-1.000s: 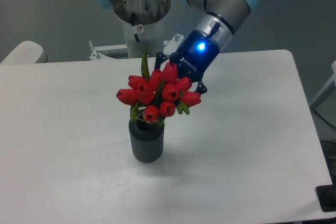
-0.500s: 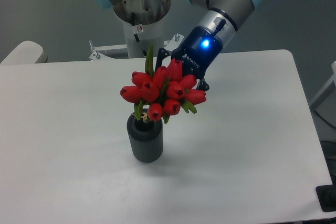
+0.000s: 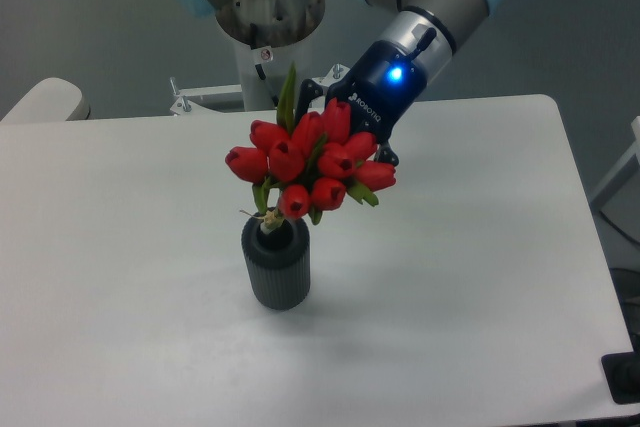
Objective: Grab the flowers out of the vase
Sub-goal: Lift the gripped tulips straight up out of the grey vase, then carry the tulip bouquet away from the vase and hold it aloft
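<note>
A bunch of red tulips, the flowers (image 3: 312,165), hangs tilted above the vase (image 3: 276,267), its tied stem end just at the vase's round mouth. The vase is short, dark grey and ribbed, standing upright on the white table. My gripper (image 3: 338,139) reaches in from the upper right behind the blooms, with its blue light lit. Its fingers are hidden behind the flower heads, and it appears shut on the bunch, which rises with it.
The arm's base (image 3: 262,22) stands behind the table's far edge. A pale rounded object (image 3: 42,102) sits at the far left edge. The white table (image 3: 470,277) spreads around the vase. A dark object (image 3: 625,377) shows at the lower right corner.
The gripper and the flowers have risen and shifted slightly right. The stems have slid up out of the vase, and the vase has stayed in place.
</note>
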Robot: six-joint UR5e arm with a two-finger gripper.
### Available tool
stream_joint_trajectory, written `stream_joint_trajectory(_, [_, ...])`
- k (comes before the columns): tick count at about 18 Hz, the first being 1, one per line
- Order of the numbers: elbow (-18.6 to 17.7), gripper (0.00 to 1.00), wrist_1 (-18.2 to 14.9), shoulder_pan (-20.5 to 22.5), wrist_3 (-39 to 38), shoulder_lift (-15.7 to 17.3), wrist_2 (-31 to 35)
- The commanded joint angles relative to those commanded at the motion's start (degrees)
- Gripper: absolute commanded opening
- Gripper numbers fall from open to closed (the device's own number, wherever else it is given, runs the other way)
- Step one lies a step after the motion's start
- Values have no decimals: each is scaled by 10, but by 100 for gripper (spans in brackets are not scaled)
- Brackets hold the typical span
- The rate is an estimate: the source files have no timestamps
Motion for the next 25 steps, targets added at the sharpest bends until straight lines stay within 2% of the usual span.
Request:
stream_joint_trajectory(6, [16, 33, -1, 7, -17, -4, -2])
stream_joint_trajectory(11, [52, 33, 0, 11, -26, -25, 2])
stream_joint_trajectory(15, [111, 33, 0, 18, -25, -64, 4])
stream_joint_trajectory(19, [175, 33, 4, 40, -6, -120, 7])
stream_joint_trajectory(22, [206, 33, 5, 50, 37, -155, 8])
stream_joint_trajectory(25, [217, 33, 5, 68, 85, -174, 7])
